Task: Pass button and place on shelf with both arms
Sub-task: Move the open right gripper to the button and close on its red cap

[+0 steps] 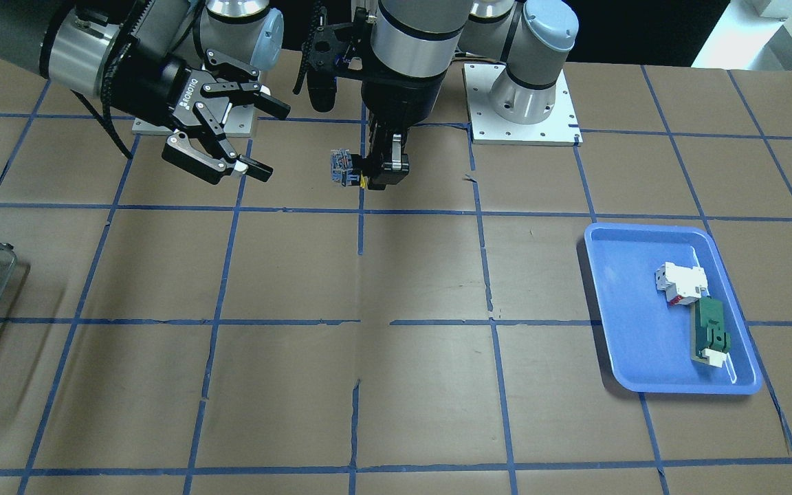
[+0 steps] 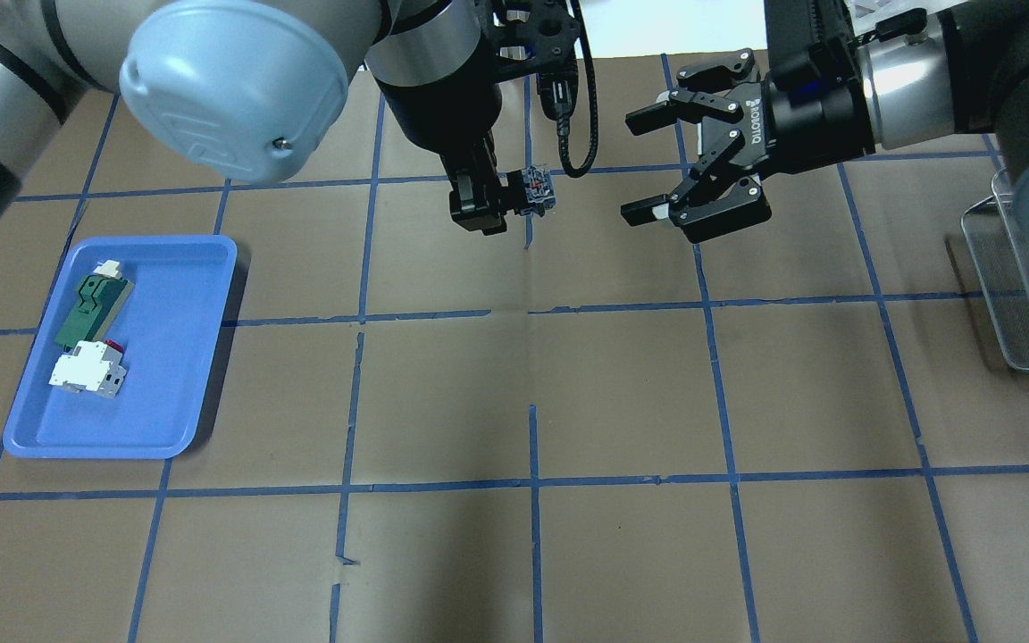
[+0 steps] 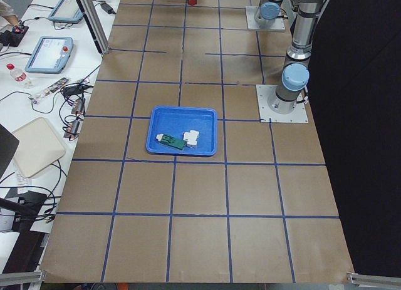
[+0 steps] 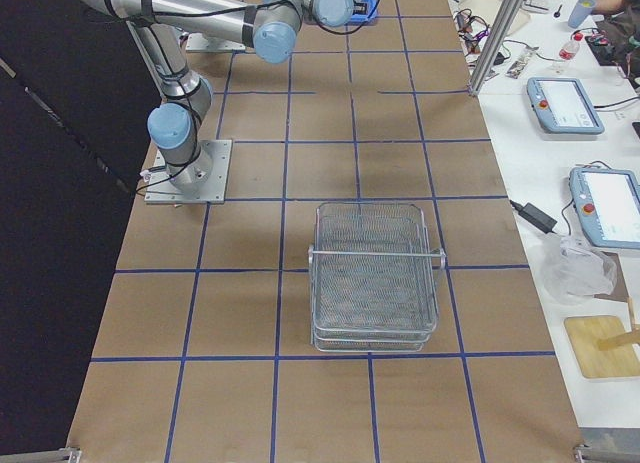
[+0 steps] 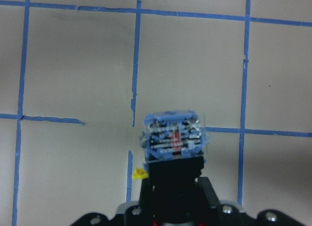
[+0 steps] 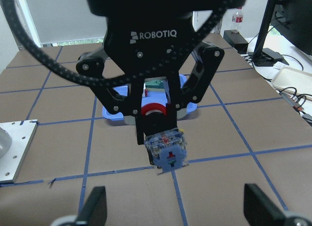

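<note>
Blue tray (image 2: 166,357) holding 2 parts at left, left gripper (image 2: 489,207) clamped on the button (image 2: 537,189) above the table (image 2: 622,384), blue rear block facing the right gripper (image 2: 635,168), apart, jaws spread wide, empty, shelf (image 2: 1015,295) far right

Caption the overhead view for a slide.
Left claw holds the button out toward the open right claw.

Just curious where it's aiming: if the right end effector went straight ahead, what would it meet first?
Most likely the button, its blue block facing the open right end effector, held by the left end effector. Nothing shows between them, though alignment is uncertain.
</note>
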